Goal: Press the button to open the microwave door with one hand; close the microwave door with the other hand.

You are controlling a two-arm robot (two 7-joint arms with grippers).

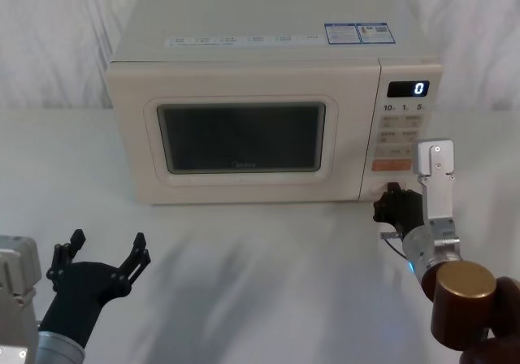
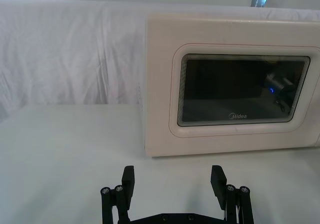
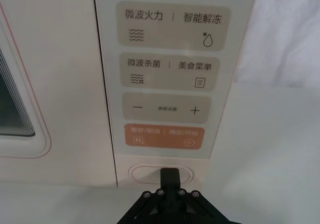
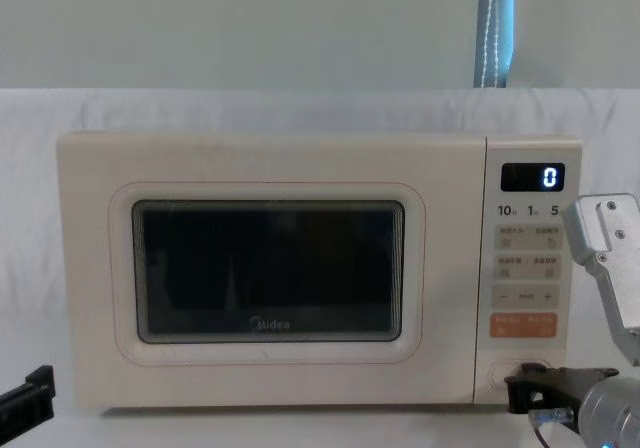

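The button (image 3: 160, 174), a wide cream pill shape, sits at the bottom of the control panel (image 3: 167, 79), below the orange key (image 3: 164, 136). The right tool (image 3: 169, 176), fingers clenched together, meets the button at its tip. The microwave door (image 1: 240, 139) lies flush with the oven front, closed. The left tool (image 1: 102, 257) hovers released, fingers spread, above the white surface (image 1: 260, 275), near the microwave's left front corner.
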